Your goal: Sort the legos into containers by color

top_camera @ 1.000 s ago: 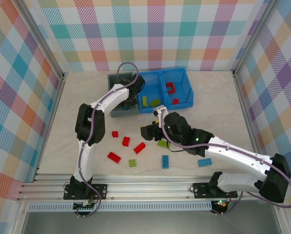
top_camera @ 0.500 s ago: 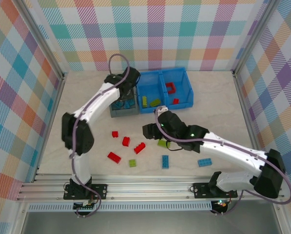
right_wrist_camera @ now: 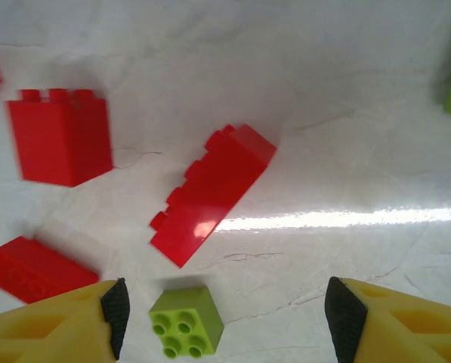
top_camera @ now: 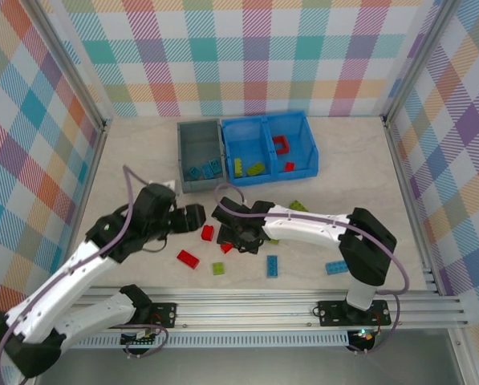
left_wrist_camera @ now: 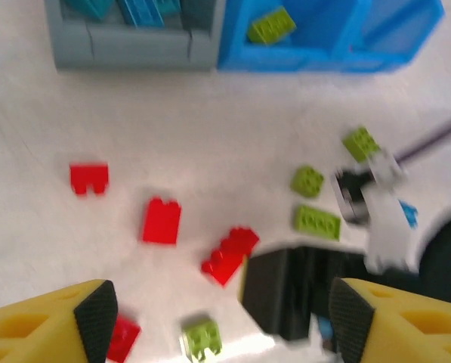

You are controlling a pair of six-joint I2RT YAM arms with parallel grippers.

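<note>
Diagonally, long red lego, studs upper-left.

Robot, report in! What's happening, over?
Left gripper open, empty. Right gripper open above long red plastic brick. Small lime green brick close by.

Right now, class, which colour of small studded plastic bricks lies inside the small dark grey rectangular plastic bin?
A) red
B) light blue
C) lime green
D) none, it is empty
B: seen from above, the small dark grey rectangular plastic bin holds light blue studded bricks at its near end.
</note>
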